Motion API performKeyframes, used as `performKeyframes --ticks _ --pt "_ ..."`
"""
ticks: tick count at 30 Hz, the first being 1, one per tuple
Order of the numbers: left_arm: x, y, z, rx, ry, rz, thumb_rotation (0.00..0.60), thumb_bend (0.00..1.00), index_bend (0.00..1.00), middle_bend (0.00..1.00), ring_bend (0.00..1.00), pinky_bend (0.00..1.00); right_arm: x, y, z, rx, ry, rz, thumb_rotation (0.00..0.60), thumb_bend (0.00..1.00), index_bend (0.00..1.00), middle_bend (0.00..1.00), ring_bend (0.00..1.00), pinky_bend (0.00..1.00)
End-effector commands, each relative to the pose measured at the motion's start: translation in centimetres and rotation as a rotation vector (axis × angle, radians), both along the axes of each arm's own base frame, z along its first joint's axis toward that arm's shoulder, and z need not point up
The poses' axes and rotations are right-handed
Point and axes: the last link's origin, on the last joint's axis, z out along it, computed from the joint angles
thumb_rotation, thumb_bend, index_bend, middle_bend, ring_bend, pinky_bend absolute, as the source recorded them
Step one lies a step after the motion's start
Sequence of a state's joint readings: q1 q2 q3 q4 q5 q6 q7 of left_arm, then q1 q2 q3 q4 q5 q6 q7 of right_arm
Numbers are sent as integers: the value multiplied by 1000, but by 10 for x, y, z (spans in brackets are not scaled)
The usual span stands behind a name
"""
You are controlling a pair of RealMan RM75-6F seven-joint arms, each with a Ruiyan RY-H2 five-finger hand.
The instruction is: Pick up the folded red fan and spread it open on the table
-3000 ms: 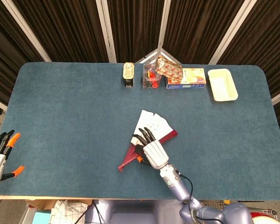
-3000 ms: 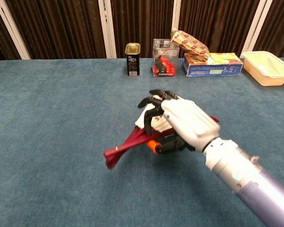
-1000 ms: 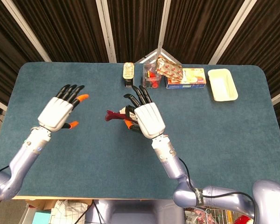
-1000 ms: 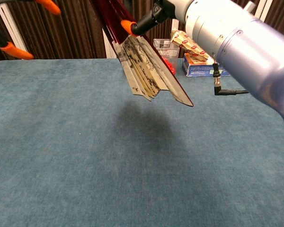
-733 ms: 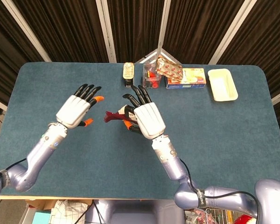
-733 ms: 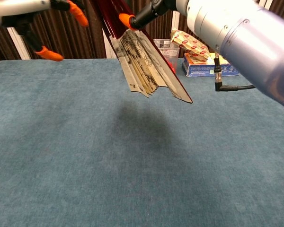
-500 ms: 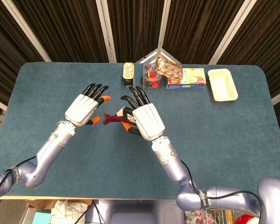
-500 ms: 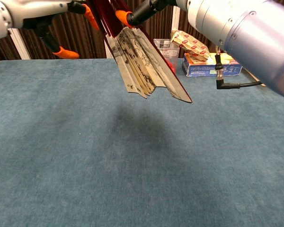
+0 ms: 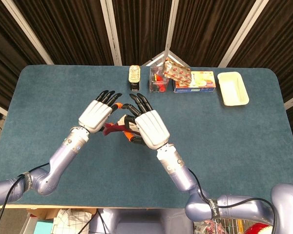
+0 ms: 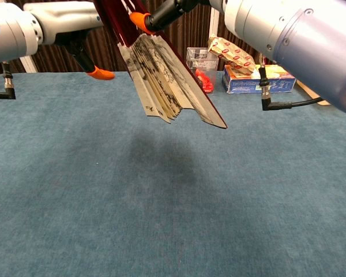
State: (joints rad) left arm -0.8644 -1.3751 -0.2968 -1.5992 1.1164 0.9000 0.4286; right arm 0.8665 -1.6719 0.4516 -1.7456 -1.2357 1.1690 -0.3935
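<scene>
The red fan [image 10: 161, 86] hangs in the air above the table's middle, partly spread, with cream pleats fanning down to the right between dark red ribs. My right hand [image 9: 149, 126] grips it near the pivot; in the chest view its fingers [image 10: 167, 11] hold the top of the fan. From the head view the red handle end [image 9: 109, 128] and some of the cream leaf show between the two hands. My left hand [image 9: 98, 113] is right beside the fan's left rib with fingers stretched out. Its orange-tipped thumb [image 10: 101, 73] hangs free of the fan. Whether that hand touches the rib is hidden.
Along the far edge of the blue table [image 9: 234, 146] stand a tin can [image 9: 134, 78], a clear box with red items [image 9: 158, 80], a snack packet [image 9: 177, 72] on a carton [image 9: 198, 82], and a cream tray [image 9: 233, 88].
My right hand lifted the fan off the table earlier. Over the last second my left hand has moved right, up to the fan's left side, and the fan has shifted slightly left.
</scene>
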Motion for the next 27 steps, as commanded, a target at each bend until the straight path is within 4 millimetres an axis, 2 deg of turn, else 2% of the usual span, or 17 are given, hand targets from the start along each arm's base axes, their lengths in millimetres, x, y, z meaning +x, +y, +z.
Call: performKeyframes --ticks 1,13,16,21,23,27 --pt "0 0 -5 -9 7 5 600 413 327 59 0 0 1 0 0 2 -4 4 600 474 783 288 34 0" --pt "-1 -1 -20 -15 -7 18 600 452 395 76 0 0 7 2 4 9 -21 18 600 474 785 291 34 0" --pt "-1 -3 -22 -18 -13 23 600 487 457 90 0 0 8 3 5 10 -20 20 600 475 785 291 34 0" --pt "-4 -4 -22 -1 -21 21 600 534 629 127 0 0 8 4 5 10 -19 20 600 474 786 293 34 0" --pt "-5 -4 -21 12 -25 19 600 541 668 135 0 0 8 4 6 11 -19 20 600 474 786 293 34 0" --pt "-6 -3 -18 22 -30 19 600 545 685 141 0 0 9 4 6 7 -19 20 600 474 786 295 34 0"
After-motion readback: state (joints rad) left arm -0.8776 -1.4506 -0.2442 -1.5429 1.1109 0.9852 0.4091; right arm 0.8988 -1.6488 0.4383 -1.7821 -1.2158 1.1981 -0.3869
